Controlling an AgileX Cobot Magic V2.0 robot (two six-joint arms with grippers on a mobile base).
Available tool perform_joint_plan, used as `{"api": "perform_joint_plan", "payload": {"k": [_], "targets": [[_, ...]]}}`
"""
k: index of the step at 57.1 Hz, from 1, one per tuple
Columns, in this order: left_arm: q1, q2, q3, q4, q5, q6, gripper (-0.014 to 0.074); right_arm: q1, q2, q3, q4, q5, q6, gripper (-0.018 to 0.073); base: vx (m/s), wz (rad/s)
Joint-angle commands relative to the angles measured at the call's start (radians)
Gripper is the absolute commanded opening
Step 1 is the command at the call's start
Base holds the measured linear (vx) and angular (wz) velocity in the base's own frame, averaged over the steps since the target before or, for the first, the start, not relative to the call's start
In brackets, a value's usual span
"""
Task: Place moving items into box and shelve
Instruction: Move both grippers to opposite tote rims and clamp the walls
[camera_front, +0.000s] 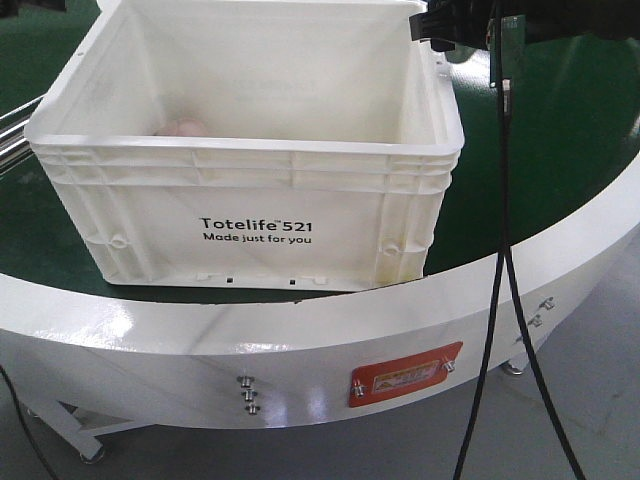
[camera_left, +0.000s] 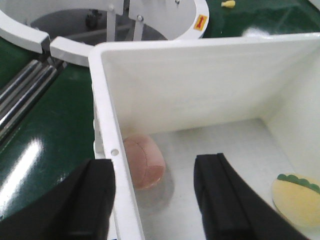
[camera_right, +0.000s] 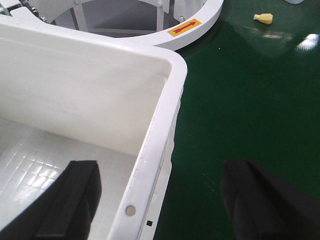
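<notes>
- I see a curved white desk (camera_front: 200, 345) with a dark green top across the front view.
- An orange label (camera_front: 405, 374) sits lower centre on its rim.
- Grey floor (camera_front: 610, 400) shows lower right.

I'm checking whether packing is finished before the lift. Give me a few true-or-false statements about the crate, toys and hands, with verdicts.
1. The pink toy and the yellow toy both lie inside the crate. True.
2. The left hand has both fingers inside the crate. False: it straddles the wall, one finger on each side.
3. The right hand is shut on the rim. False: it is open, astride the wall.
4. The crate stands on the green belt. True.
</notes>
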Motion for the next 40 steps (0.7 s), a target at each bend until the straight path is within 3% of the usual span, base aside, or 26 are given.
{"api": "perform_joint_plan", "payload": {"k": [1,40], "targets": [[-0.005,-0.008,-0.032,-0.038,-0.043,-0.013,0.0467,-0.006,-0.029,-0.034,-0.013,-0.075,0.016,0.0564,0.0,0.0],[-0.005,0.084,-0.036,-0.038,-0.047,-0.016,0.0467,-0.006,-0.001,-0.034,0.024,-0.048,0.015,0.0543,0.0,0.0]]}}
